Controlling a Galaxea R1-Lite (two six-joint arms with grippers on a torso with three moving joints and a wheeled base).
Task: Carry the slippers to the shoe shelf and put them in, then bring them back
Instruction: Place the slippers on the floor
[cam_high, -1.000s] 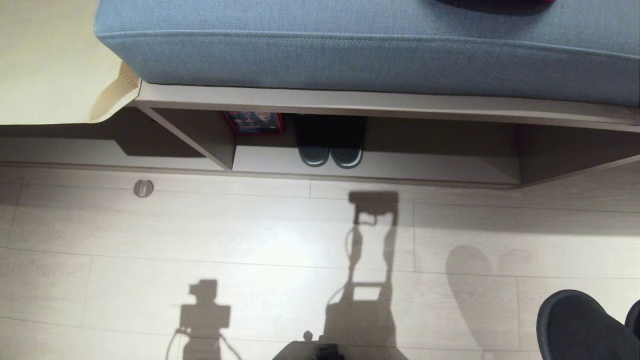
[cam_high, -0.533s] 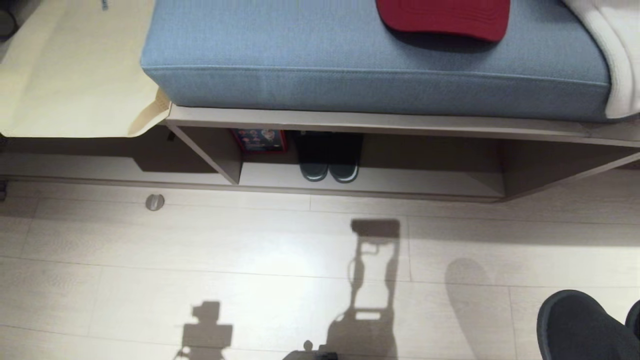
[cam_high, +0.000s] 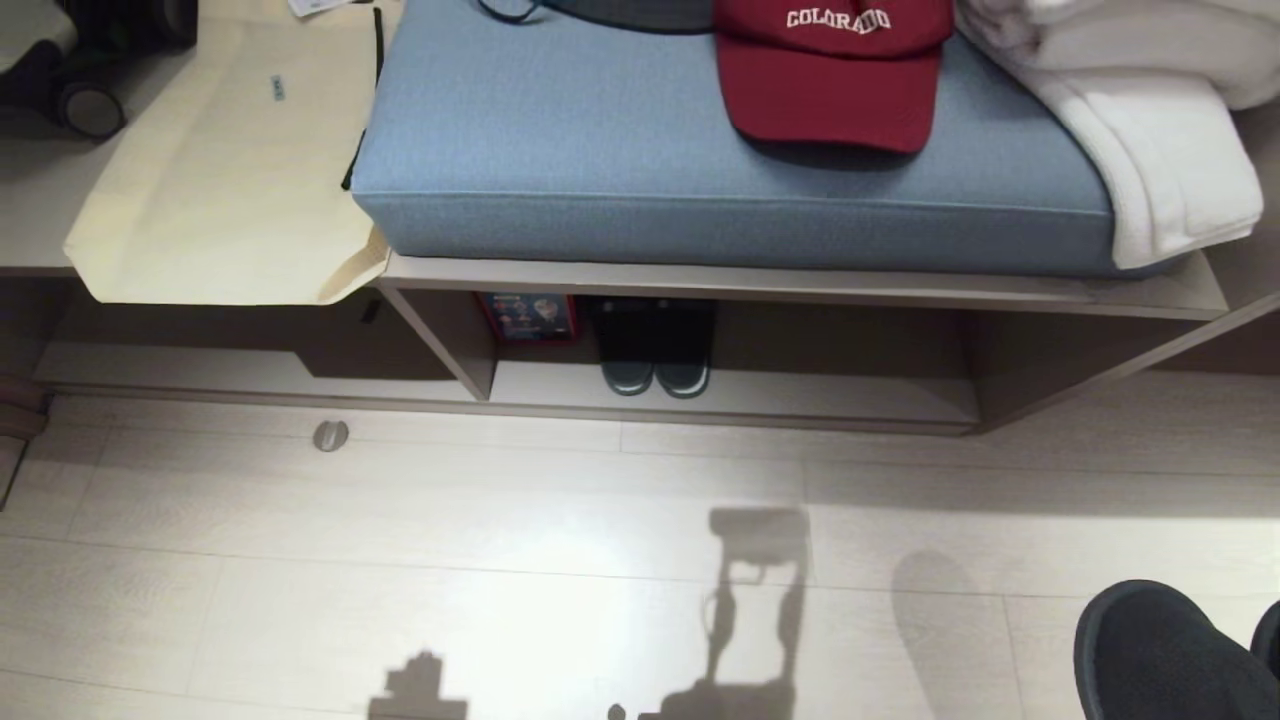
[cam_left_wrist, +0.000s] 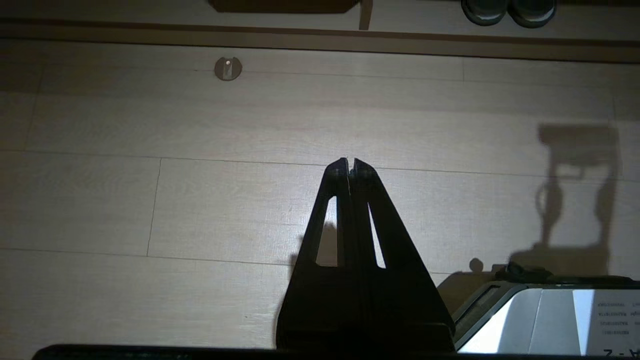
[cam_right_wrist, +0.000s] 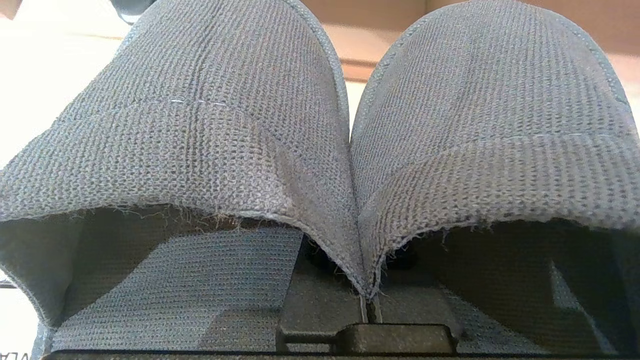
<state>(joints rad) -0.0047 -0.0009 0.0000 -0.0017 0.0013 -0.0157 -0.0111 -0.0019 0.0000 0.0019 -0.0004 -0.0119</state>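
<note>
The right end effector (cam_right_wrist: 369, 305) is pressed shut and pinches the slippers (cam_right_wrist: 320, 150) where their two inner edges meet, so both hang from one small grip. In the head view one dark slipper tip shows low at the right corner, above the floor (cam_high: 500, 520) and well away from the shelf (cam_high: 820, 405). The left end effector (cam_left_wrist: 350, 162) is pressed together too. It holds nothing and just hangs over the floor. The shelf is the low open space under the blue cushion (cam_high: 700, 170). An other pair (cam_high: 655, 365) already sits in it, side by side, near the divider (cam_high: 450, 335), with a small red box (cam_high: 527, 317) just beside it. It looks like the carrying step is in hand, and putting the slippers in is not yet done. To do it well, the robot should get close and go low, because the shelf opening is short. It should aim for the bare part of the shelf to the right of the other pair, so nothing gets bumped. The grip is thin, so slow, smooth moves are best, or one slipper could slip out. The slippers are soft and may sag. They should go in flat and rest on the shelf before the end effector lets go.
</note>
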